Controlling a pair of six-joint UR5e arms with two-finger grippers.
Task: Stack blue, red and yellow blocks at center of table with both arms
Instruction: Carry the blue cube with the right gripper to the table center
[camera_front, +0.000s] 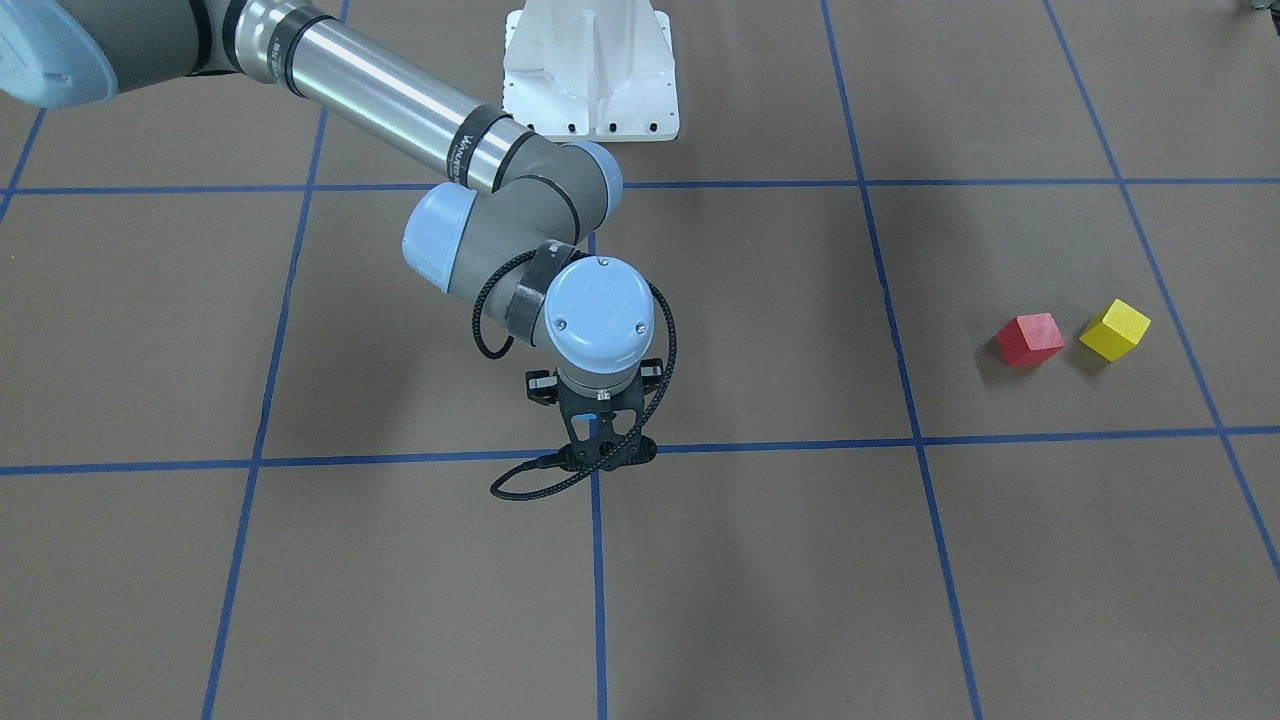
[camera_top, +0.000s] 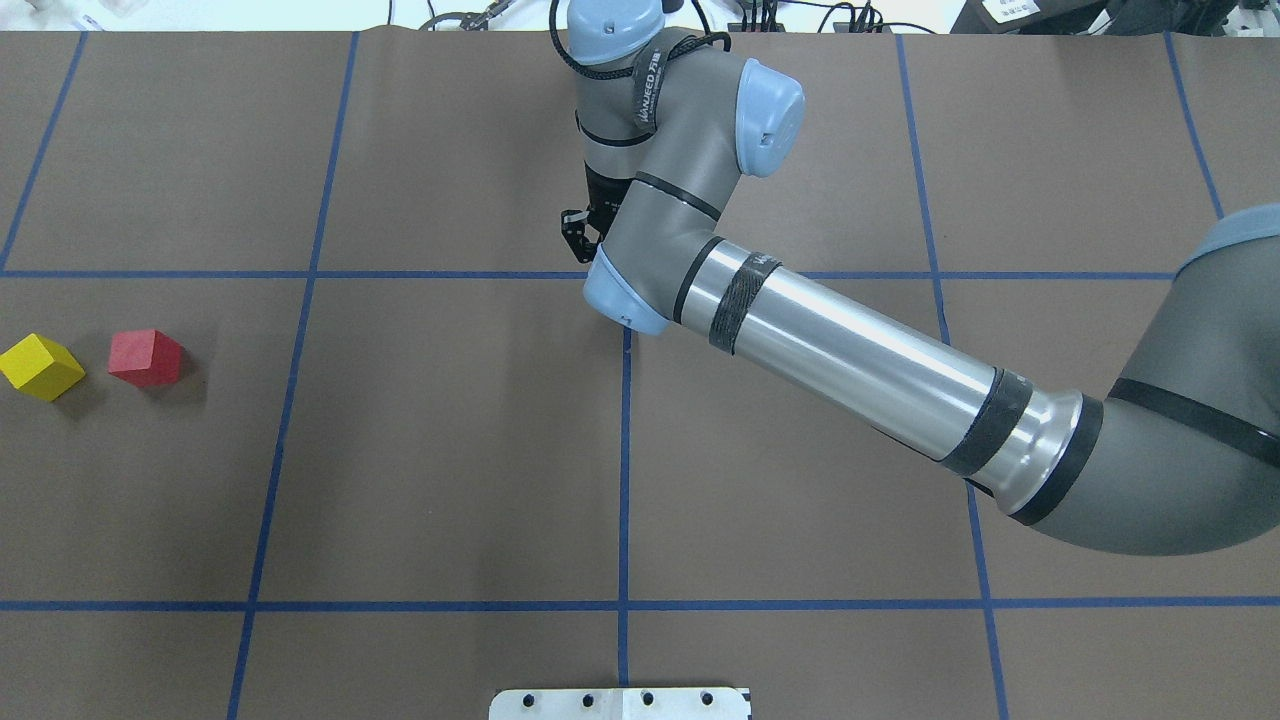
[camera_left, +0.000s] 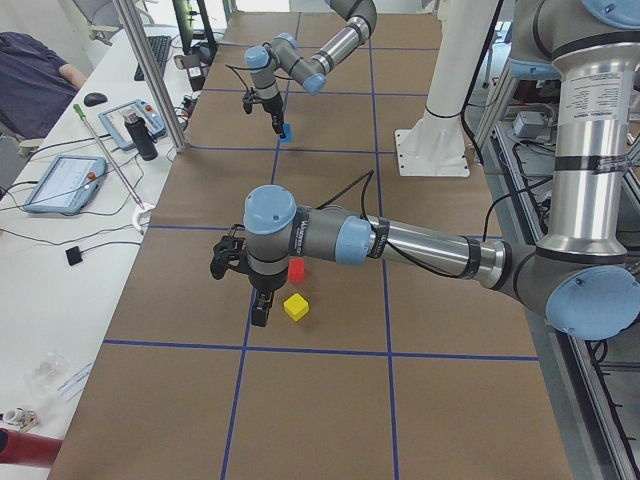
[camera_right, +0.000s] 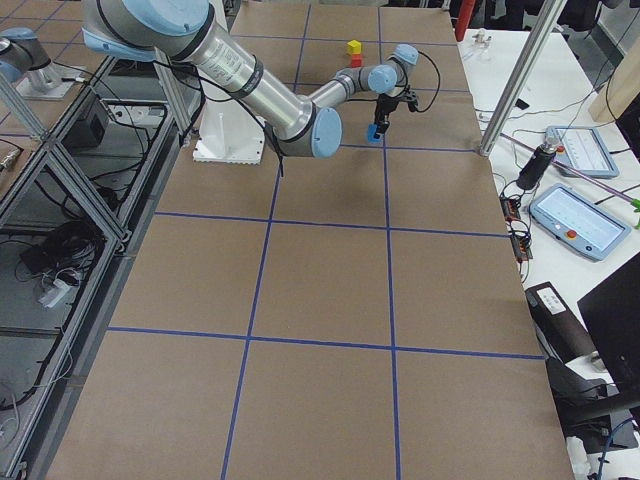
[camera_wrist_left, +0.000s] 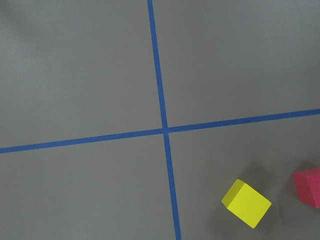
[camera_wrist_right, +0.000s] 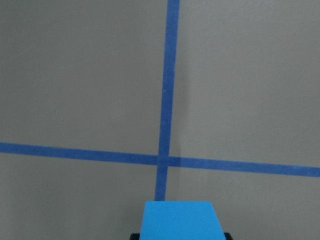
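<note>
Far left, close to the table (camera_top: 450, 450) edge: yellow block (camera_top: 40, 366), then red block (camera_top: 147, 357) just beside it, not touching, the 2 cubes turned cornerwise to the tape grid (camera_top: 450, 274); near them left gripper (camera_left: 258, 305), jaws impossible to judge. Wide brown stretch, then at centre right gripper (camera_front: 601, 457) clamped on blue block (camera_wrist_right: 178, 220), squared to the tape crossing.

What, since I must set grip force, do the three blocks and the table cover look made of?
Red block, yellow block, blue block: probably painted wood or dense foam. The signs are matte, evenly coloured faces, crisp edges and no glare, but the look leaves it open. Table cover: likely brown paper, matte, gridded with blue tape; its sheet edge shows at the far side.
</note>
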